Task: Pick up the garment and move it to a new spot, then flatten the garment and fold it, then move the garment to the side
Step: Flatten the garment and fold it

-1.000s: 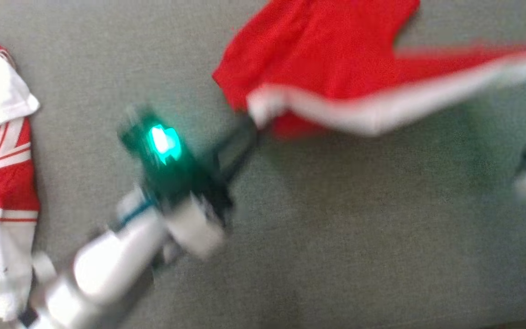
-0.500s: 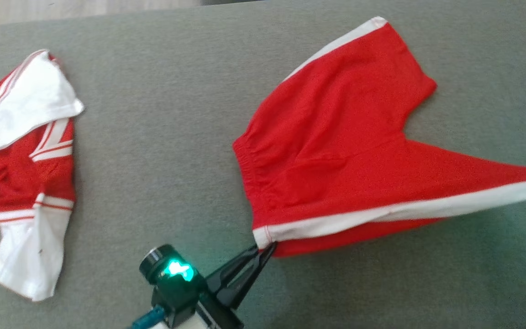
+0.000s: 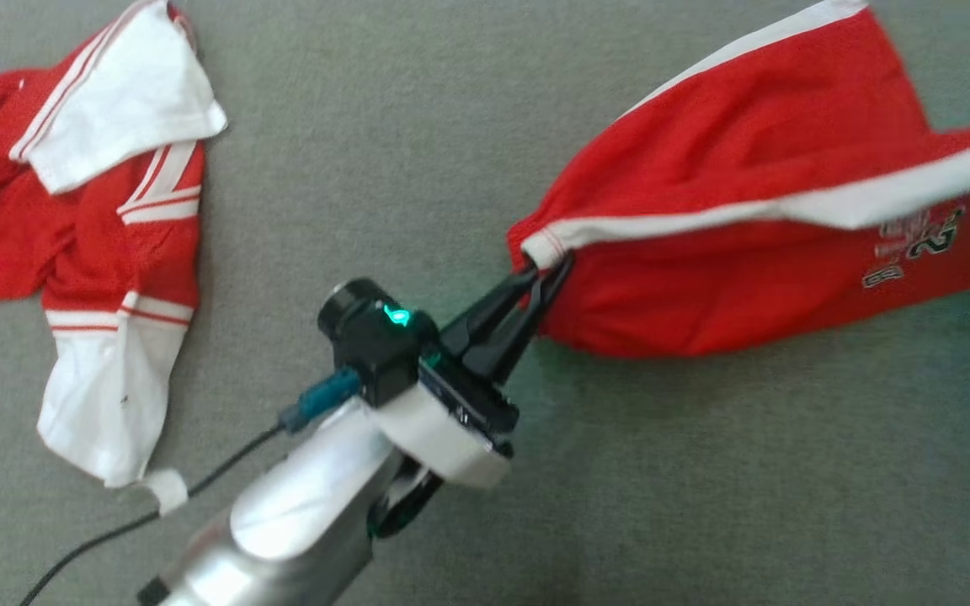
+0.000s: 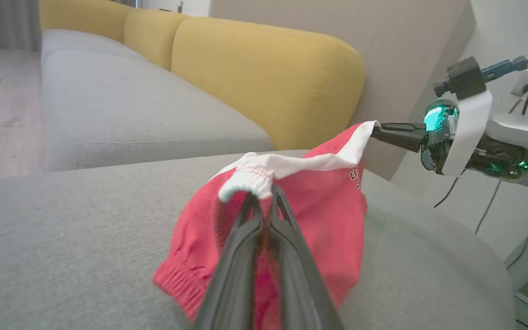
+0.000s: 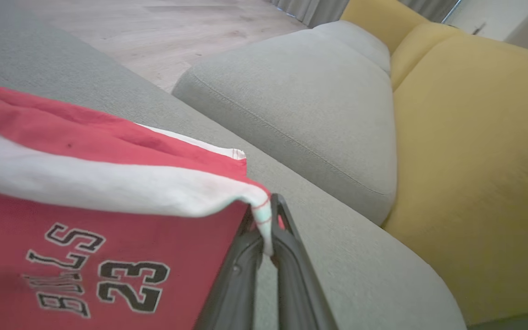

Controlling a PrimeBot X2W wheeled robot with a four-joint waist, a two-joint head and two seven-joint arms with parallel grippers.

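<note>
At your far left, a red-and-white jersey (image 3: pixel 106 219) lies crumpled on the grey cushion (image 3: pixel 384 118). One white sleeve is flipped over its chest, and it sits well apart from the work. A dark cable (image 3: pixel 106 539) trails from your left forearm across the cushion, passing just beside the jersey's lower hem.

Centre frame, your left hand (image 3: pixel 548 268) is pinched tight on the red shorts (image 3: pixel 746 168), at the waistband end of the white side stripe. In the left wrist view, its fingers (image 4: pixel 241 247) are closed on a bunch of white cloth.

The shorts hang lifted between your two hands, doubled over along the stripe, with the printed leg facing you. The print appears to read "Bulls 23", though it is blurred in the head view. The lower fold seems to brush the cushion rather than clear it.

To the right, your right hand (image 4: pixel 376 132) is clamped on the far end of the same stripe at the leg hem, and its own wrist view shows the corner gripped between the tips (image 5: pixel 266 220). Bare grey cloth lies between the shorts and the jersey.

Beyond the cushion stands a sofa (image 4: pixel 264 78) with grey seats and a yellow back, close alongside the right hand. A wood floor (image 5: pixel 154 27) lies past it.
</note>
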